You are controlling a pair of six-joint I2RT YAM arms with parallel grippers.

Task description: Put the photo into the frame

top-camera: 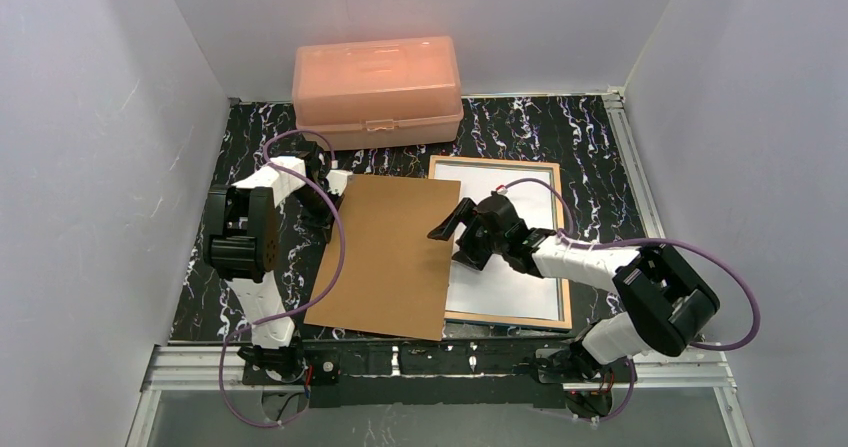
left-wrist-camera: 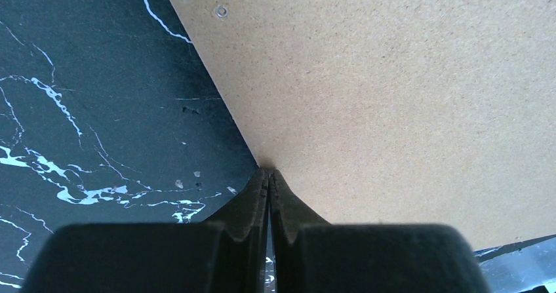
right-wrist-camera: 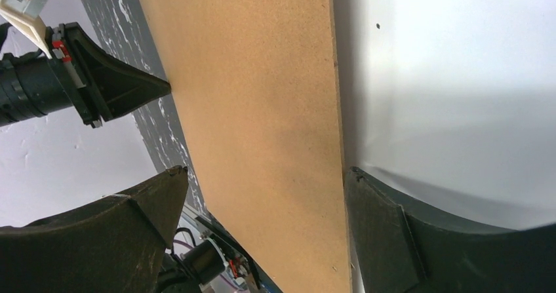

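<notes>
The frame lies flat at the right of the table with its light wood edge up. A white sheet, the photo seen from its plain back, fills it and shows again in the right wrist view. A brown backing board lies left of it, its right edge over the frame's left side. My left gripper is shut on nothing, its tip touching the board's left edge. My right gripper is open and straddles the board's right edge, one fingertip down on the white sheet.
A peach plastic box stands at the back, just behind the board and frame. White walls close in on the left, the right and the back. The black marbled table ends at a metal rail in front, by the arm bases.
</notes>
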